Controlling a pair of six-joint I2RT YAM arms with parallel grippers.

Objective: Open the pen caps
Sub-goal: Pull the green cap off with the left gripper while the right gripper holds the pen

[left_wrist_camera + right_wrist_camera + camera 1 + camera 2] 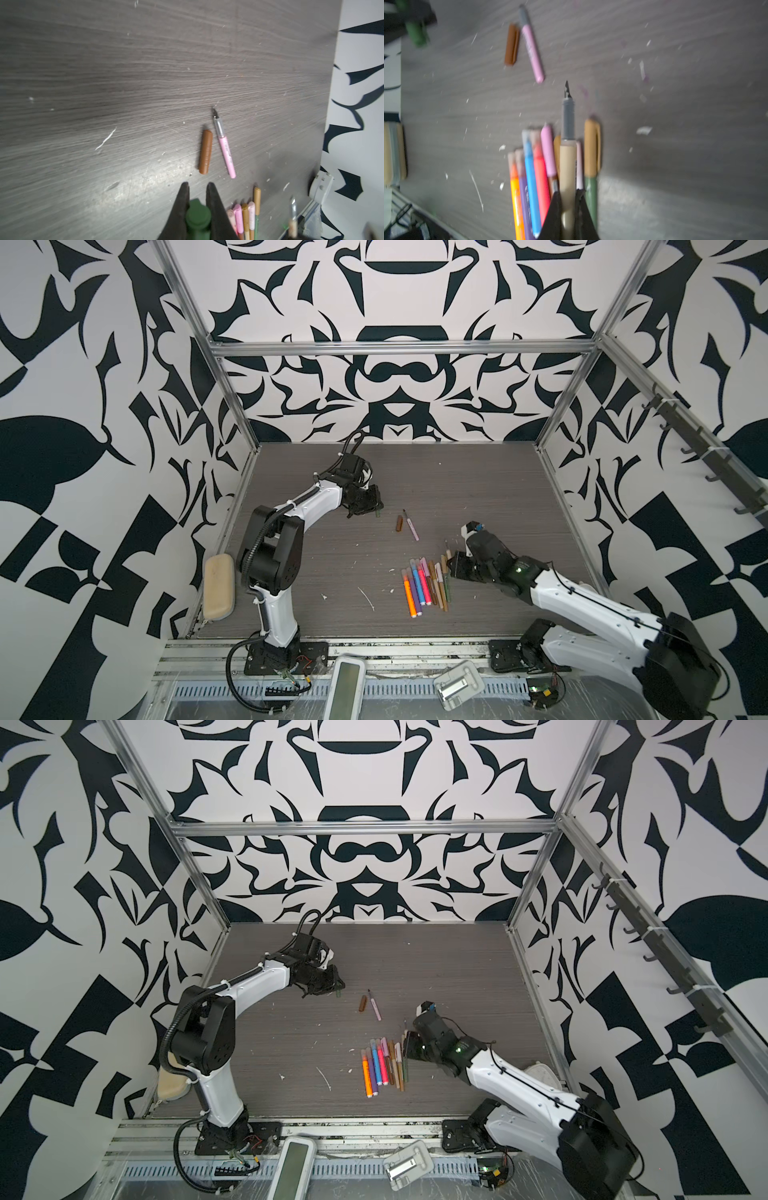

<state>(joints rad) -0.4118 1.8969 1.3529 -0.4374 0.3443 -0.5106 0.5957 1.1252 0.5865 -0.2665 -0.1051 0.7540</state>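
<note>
Left wrist view: left claw [197, 185] is closed on a green cap [197, 216]. Right wrist view: right claw [568, 192] grips an uncapped tan pen [568, 162], nib exposed.

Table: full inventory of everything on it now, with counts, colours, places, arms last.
brown cap: one, brown, loose mid-table.
pink pen: one, pink, uncapped, beside the brown cap.
pen row: about eight, orange, purple, blue, pink, brown, olive, right of centre.
pouch: one, beige, left table edge.
scraps: many, white, scattered.
green cap: one, green, in the left claw.
tan pen: one, tan, uncapped, in the right claw.
left claw: shut on the green cap.
right claw: shut on the tan pen.
</note>
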